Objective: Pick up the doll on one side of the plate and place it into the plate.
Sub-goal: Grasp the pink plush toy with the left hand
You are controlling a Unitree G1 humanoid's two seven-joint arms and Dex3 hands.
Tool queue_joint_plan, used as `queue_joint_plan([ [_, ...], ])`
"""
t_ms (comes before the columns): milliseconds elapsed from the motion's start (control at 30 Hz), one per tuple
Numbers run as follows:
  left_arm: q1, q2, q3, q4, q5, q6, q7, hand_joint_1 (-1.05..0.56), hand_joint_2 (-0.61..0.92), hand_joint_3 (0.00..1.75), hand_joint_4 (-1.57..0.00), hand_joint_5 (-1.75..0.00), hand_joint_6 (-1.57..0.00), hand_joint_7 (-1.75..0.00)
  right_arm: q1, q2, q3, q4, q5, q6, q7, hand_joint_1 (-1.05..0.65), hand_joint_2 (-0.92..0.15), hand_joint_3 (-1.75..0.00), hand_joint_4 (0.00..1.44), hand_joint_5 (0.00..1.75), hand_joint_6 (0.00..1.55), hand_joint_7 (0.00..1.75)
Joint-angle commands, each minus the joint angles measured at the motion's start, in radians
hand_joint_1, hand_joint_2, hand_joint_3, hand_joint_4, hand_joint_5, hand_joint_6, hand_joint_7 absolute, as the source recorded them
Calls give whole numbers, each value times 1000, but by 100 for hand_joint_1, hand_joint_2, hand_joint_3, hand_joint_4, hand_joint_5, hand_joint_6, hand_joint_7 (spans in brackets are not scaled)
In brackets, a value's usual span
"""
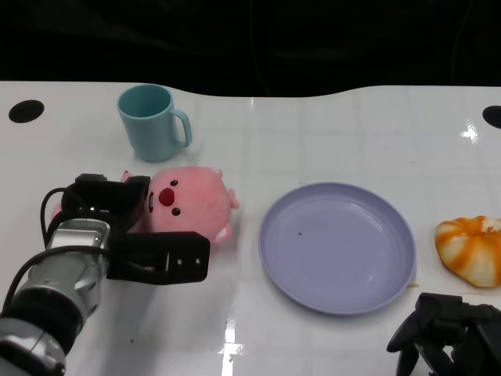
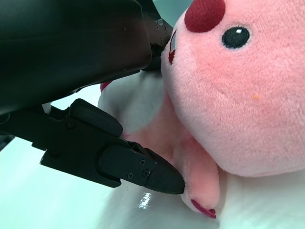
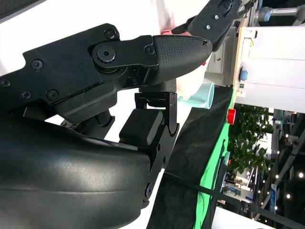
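Pink plush fills most of the left wrist view: the doll [image 1: 188, 205] has a round soft head, a dark red nose, small black glossy eyes, a white belly patch and pink feet with dark red soles. It lies on the white table [image 1: 329, 125] just left of the lavender plate [image 1: 338, 246], apart from its rim, and close in front of the teal mug [image 1: 153, 121]. The left hand [image 1: 129, 231] is starting to close around it, black fingers [image 2: 119, 157] still spread on both sides of its body. The right hand [image 1: 448, 329] hovers at the near edge, beside the plate, fingers curled downward and holding nothing. An orange-and-white striped object [image 1: 472, 247] sits right of the plate. Behind the glossy tabletop runs a black backdrop
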Motion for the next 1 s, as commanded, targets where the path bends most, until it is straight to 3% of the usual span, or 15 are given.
queue_joint_plan([
  [33,23,-27,-15,93,-44,-48,11,-58,92,5,-53,-11,-60,-4,5,-10,-8,-10,-2,-1,-7,-97,-92,-38,103,137,101,104],
  [133,29,-25,3,150,-96,-135,88,-36,92,2,-94,-25,-104,-13,4,-9,-8,-7,-3,-5,-8,-98,-92,-39,103,137,100,104],
  [200,25,-21,-5,179,-109,-167,106,-33,92,4,-102,-30,-112,-16,5,-8,-8,-7,2,-4,-5,-98,-92,-39,103,137,100,104],
  [267,22,-19,-10,199,-118,-186,116,-32,91,1,-84,-91,-115,-15,5,-7,-7,-11,6,3,-4,-98,-92,-37,103,137,101,104],
  [300,20,-18,-13,209,-122,-194,116,-31,91,1,-80,-103,-115,-15,5,-7,-7,-10,5,2,-5,-98,-92,-37,103,137,101,103],
  [400,16,-15,-21,224,-134,-211,121,-28,92,32,-71,-138,-111,-12,4,-9,-8,-9,0,-3,-5,-98,-92,-37,102,136,101,103],
  [433,17,-15,-21,227,-138,-216,125,-27,92,36,-69,-149,-108,-33,4,-10,-8,-9,0,-3,-5,-98,-92,-38,102,136,101,103],
  [467,17,-16,-20,227,-142,-218,136,-27,92,39,-67,-147,-90,-61,3,-10,-9,-7,-2,-6,-6,-99,-92,-38,102,136,101,103],
  [533,19,-18,-18,228,-145,-219,161,-27,92,41,-70,-130,-86,-66,2,-11,-11,-4,-1,-8,-5,-99,-92,-38,102,136,101,103],
  [567,22,-19,-15,227,-149,-224,183,-26,92,37,-67,-154,-80,-89,2,-12,-12,-4,2,-7,-4,-99,-92,-38,102,136,101,103],
  [633,29,-17,-7,221,-159,-246,234,-23,92,35,-72,-169,-62,-145,2,-14,-13,-3,8,-11,3,-99,-92,-38,102,136,101,102],
  [667,32,-15,1,215,-172,-257,252,-23,92,37,-76,-172,-57,-158,2,-15,-13,-3,8,-13,4,-99,-92,-38,102,135,101,102],
  [733,36,-9,11,205,-189,-273,292,-22,91,40,-79,-174,-60,-151,3,-15,-14,-2,8,-16,5,-98,-92,-38,102,135,101,102],
  [867,45,8,24,183,-200,-321,414,-19,85,45,-85,-175,-61,-172,6,-15,-14,-10,9,-3,3,-98,-92,-37,102,135,102,100],
  [1000,47,28,38,145,-221,-364,449,-16,70,78,-89,-175,-65,-175,5,-16,-15,-10,9,-1,3,-98,-92,-38,102,135,101,100],
])
